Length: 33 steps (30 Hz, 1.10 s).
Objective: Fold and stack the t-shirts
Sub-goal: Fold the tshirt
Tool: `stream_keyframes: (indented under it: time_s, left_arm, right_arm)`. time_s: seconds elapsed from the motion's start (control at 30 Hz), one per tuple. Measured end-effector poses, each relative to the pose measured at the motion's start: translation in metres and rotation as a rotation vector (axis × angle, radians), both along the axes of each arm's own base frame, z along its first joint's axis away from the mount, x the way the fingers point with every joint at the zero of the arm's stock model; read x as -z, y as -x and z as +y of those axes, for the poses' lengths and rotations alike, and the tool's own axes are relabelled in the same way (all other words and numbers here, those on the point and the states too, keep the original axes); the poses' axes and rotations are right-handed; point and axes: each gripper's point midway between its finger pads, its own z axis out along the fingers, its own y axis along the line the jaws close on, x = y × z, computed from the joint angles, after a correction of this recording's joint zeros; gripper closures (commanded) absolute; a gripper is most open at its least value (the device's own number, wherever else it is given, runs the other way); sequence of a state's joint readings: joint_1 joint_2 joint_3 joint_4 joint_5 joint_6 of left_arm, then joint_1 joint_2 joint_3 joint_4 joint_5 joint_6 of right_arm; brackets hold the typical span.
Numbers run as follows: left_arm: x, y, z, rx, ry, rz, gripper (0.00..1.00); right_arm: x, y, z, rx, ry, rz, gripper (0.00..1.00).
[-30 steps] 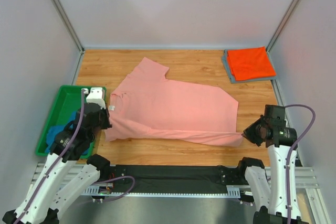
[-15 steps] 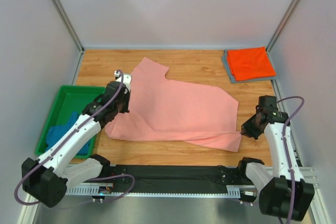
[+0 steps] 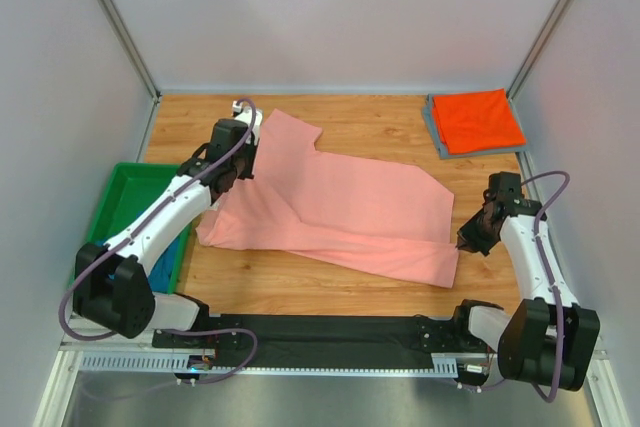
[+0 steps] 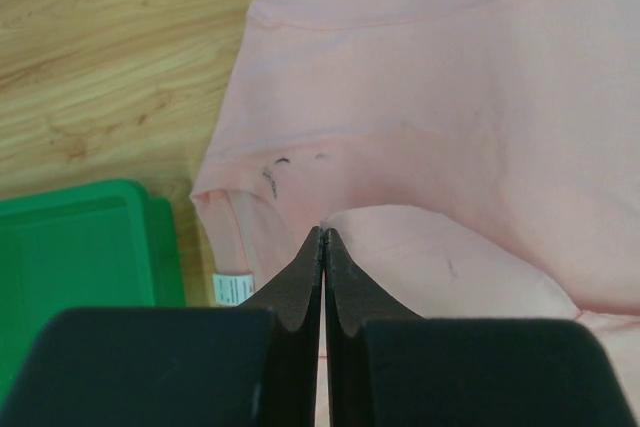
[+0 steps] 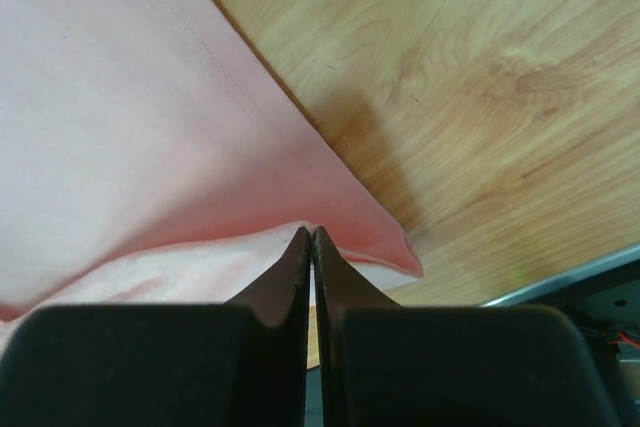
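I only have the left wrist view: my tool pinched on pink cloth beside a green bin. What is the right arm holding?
Observer: The right tool is shut on the near right corner of the same salmon-pink t-shirt.
Operator: Is a pile started anywhere?
Observer: Yes, an orange-red t-shirt lies folded on a grey t-shirt at the far right.

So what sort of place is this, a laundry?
More likely a robot test booth: two white-and-black robot arms bolted to a rail, a wood-grain tabletop boxed in by plain grey panels, and a salmon-pink cloth t-shirt spread out for folding.
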<state>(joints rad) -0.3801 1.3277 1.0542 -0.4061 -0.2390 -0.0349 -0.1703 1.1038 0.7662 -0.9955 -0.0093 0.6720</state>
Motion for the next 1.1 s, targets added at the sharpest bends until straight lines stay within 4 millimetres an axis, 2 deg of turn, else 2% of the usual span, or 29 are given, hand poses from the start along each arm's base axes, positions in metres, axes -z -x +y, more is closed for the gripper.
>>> stream_keyframes:
  time_s: [0.27, 0.53, 0.8, 0.93, 1.1]
  left_arm:
    - [0.018, -0.036, 0.000, 0.001, -0.001, 0.033, 1.00]
    - [0.017, -0.077, -0.011, 0.045, -0.008, 0.009, 1.00]
    - [0.045, -0.094, -0.016, 0.079, -0.034, 0.060, 1.00]
    - [0.061, -0.095, -0.014, 0.081, -0.061, 0.092, 1.00]
    - [0.065, -0.097, -0.008, 0.063, -0.086, 0.100, 1.00]
  right_arm:
    - [0.005, -0.013, 0.000, -0.027, -0.008, -0.021, 1.00]
    - [0.009, -0.021, -0.001, -0.042, -0.007, -0.030, 1.00]
    - [0.017, -0.023, -0.003, -0.056, 0.004, -0.029, 1.00]
    - [0.024, -0.023, -0.003, -0.056, 0.006, -0.013, 1.00]
    - [0.032, -0.028, -0.010, -0.053, 0.033, 0.001, 1.00]
